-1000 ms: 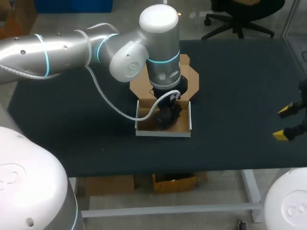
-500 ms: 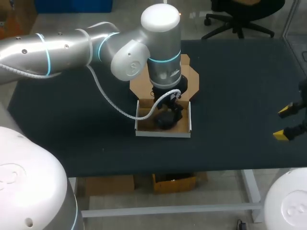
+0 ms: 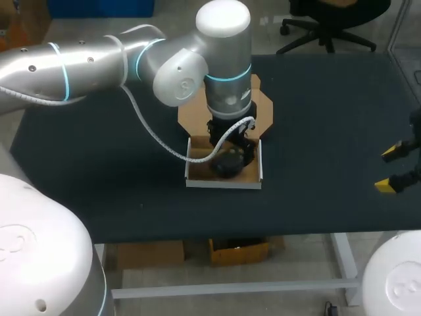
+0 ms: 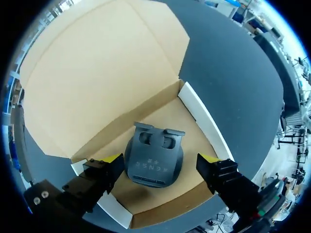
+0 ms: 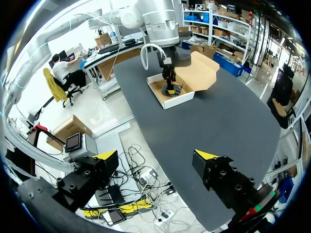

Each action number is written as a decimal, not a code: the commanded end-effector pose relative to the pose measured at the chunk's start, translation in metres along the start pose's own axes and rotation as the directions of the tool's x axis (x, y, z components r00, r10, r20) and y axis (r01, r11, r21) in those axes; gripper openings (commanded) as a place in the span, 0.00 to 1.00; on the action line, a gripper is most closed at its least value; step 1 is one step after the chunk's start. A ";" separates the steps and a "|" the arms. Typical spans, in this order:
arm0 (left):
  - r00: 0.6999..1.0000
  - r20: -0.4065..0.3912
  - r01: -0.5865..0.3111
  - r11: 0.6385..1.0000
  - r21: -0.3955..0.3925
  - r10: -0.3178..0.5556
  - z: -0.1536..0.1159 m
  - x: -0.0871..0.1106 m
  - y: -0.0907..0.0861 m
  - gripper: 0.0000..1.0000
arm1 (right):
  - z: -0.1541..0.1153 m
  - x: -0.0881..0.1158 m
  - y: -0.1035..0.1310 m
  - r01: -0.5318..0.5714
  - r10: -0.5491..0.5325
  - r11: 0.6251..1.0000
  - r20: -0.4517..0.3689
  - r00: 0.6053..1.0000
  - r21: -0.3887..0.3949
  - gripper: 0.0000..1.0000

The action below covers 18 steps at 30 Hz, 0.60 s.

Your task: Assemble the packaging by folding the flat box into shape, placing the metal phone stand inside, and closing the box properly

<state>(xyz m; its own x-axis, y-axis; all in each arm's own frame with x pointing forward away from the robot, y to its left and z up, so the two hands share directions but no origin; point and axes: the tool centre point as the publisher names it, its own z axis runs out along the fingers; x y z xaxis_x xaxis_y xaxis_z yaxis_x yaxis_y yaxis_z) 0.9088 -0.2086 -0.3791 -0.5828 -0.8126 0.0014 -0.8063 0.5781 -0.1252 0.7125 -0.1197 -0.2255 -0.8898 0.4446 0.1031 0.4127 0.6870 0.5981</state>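
- Phone stand, of dark metal, is pictured lying inside the folded box, near the middle of its tray and clear of the white walls.
- The left gripper is held directly above the tray. Its yellow-tipped fingers are spread to either side of the stand and apart from it, so nothing is gripped.
- The lid is laid open flat on the table behind the tray and is not yet closed.
- The right gripper is seen well apart, near the table's right edge, fingers released and empty.
- Placing is judged as good as done. A straight lift is called for, so that the stand is not nudged and the walls are not caught.
- Closing is best begun at the lid's far edge, with the tray steadied and the lid guided down squarely over the walls.
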 end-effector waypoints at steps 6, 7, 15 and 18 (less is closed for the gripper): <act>0.991 0.012 0.130 0.991 0.016 -0.130 -0.003 0.013 0.010 1.00 | -0.001 0.000 -0.001 0.002 -0.002 1.000 0.000 1.000 -0.003 1.00; 0.989 0.018 0.148 0.989 0.019 -0.149 -0.003 0.014 0.011 1.00 | -0.001 0.000 -0.001 0.002 -0.002 1.000 0.000 1.000 -0.003 1.00; 0.970 0.045 0.239 0.971 0.026 -0.240 -0.006 0.020 0.016 1.00 | -0.001 0.000 -0.001 0.002 -0.002 1.000 0.000 1.000 -0.003 1.00; 0.967 0.050 0.248 0.969 0.015 -0.248 -0.008 0.020 0.017 1.00 | -0.001 0.000 -0.001 0.002 -0.002 1.000 0.000 1.000 -0.003 1.00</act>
<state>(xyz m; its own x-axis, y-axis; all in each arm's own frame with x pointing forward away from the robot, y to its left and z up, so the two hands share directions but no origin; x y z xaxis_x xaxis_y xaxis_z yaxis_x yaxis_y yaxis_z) 0.8837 -0.2121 -0.3782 -0.3612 -0.9325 -0.0014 -0.9237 0.3579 -0.1368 0.7124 -0.1198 -0.2253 -0.8898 0.4447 0.1029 0.4125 0.6870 0.5983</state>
